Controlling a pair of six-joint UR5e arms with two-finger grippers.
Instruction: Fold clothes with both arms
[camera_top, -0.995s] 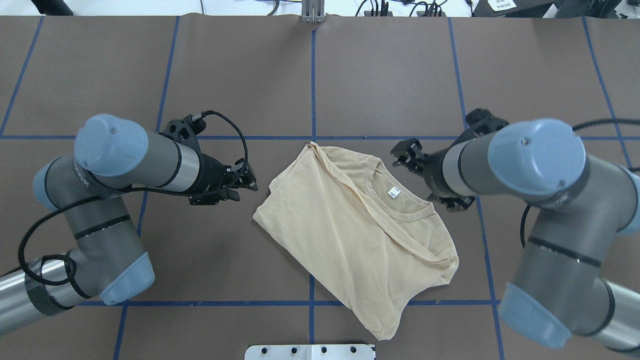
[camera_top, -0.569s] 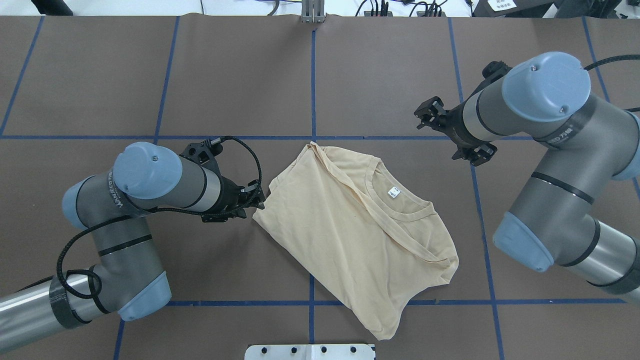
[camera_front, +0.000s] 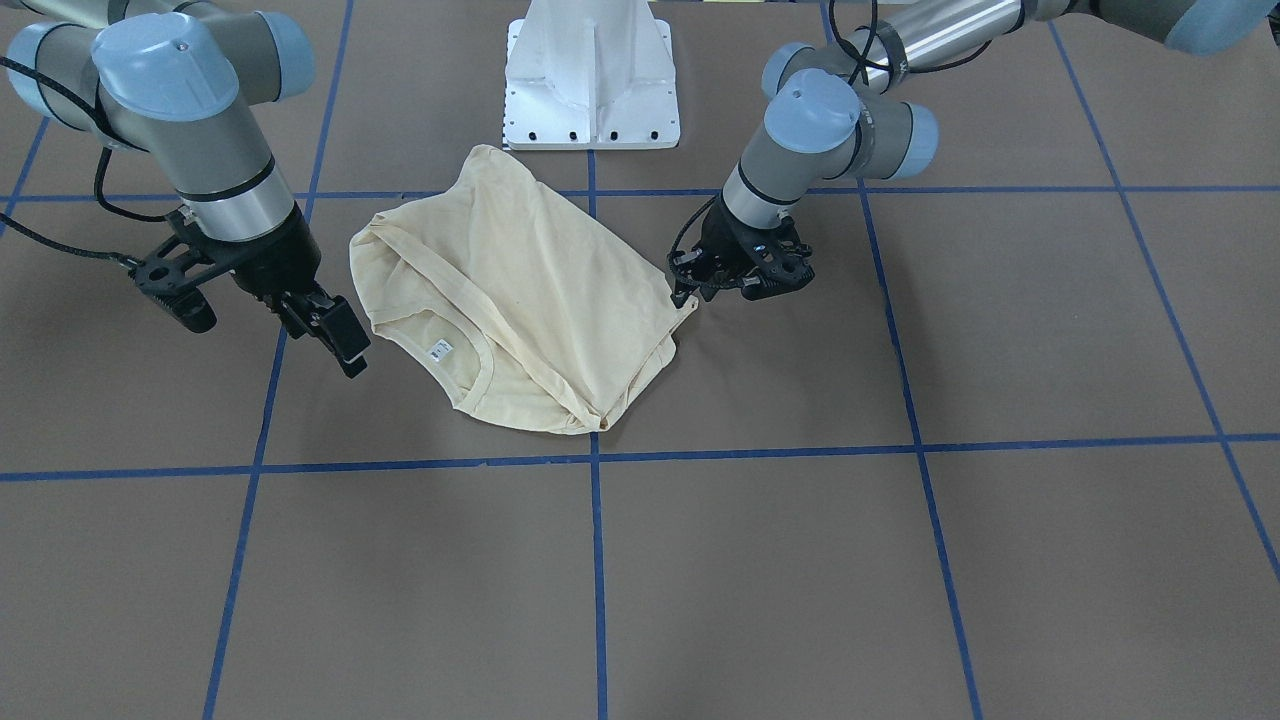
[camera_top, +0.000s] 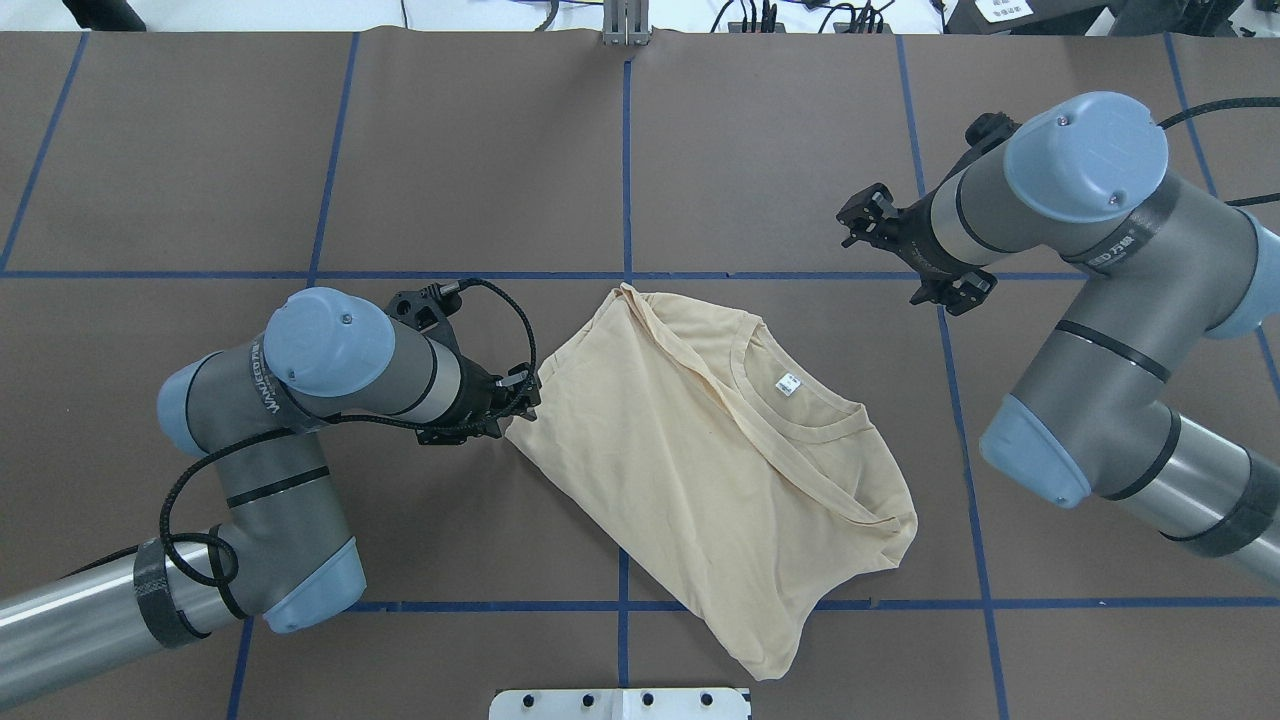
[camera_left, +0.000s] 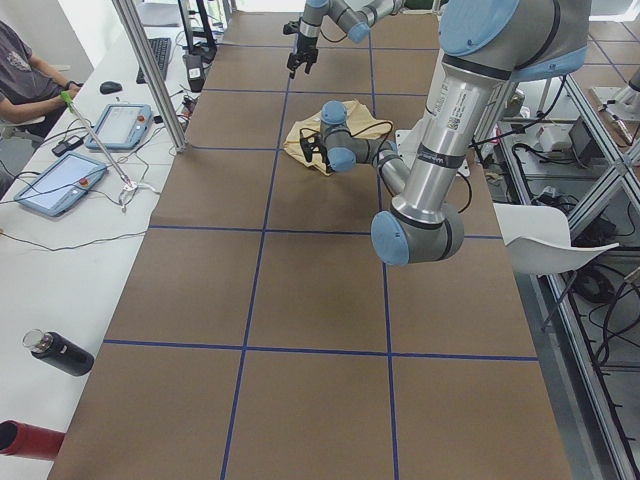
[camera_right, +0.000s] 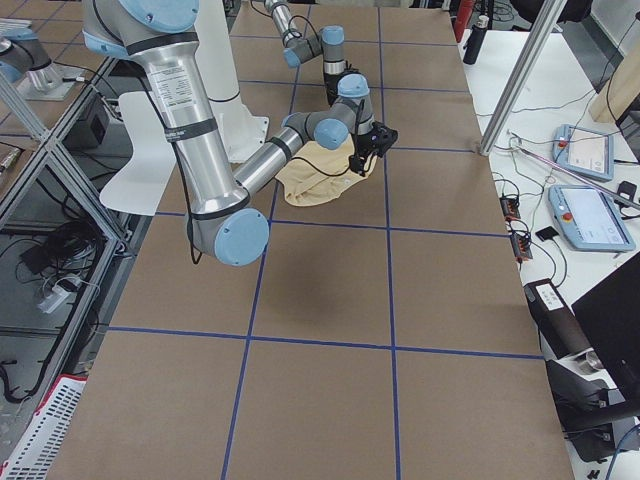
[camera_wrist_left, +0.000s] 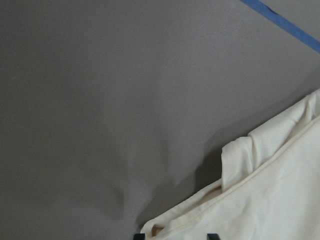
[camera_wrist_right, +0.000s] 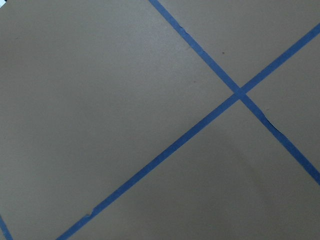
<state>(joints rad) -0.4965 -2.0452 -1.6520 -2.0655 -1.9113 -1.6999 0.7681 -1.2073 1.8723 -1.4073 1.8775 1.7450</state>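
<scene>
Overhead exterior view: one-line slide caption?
Left end effector at a corner of the folded cream T-shirt; right end effector clear of it.

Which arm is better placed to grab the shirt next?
Left. The left gripper sits open at the shirt's corner, with fabric between its jaws in the wrist view. The right gripper hangs apart from the shirt, and its camera shows only bare table.
</scene>
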